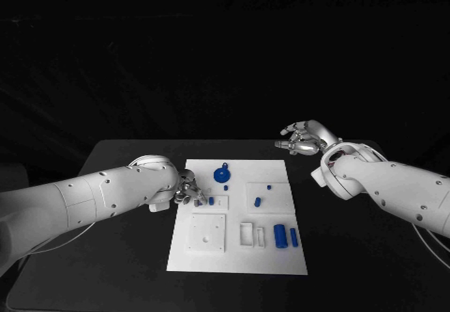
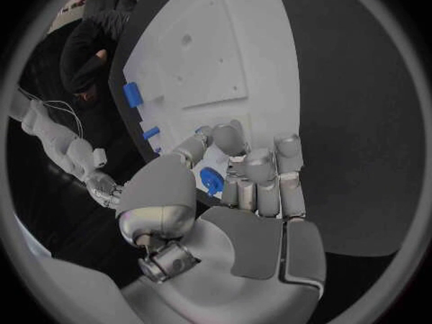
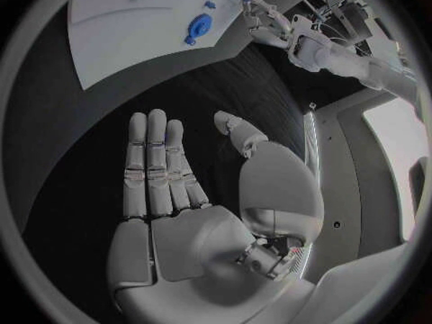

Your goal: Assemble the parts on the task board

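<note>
Task board (image 1: pixel 239 260) flat mid-table, long axis running away from the robot; blue parts (image 1: pixel 280 236) lie loose on it, the near cylinders aligned lengthwise. Left hand (image 1: pixel 188 192) at the board's left edge, fingers curled around a small blue part (image 2: pixel 211 179). Right hand (image 1: pixel 302 138) off the board's far right corner, fingers apart, holding nothing.

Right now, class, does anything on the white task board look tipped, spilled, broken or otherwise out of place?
Nothing stands out. The task board lies flat and the blue parts rest on it. The left robot hand works at its edge; the right robot hand is off it.
</note>
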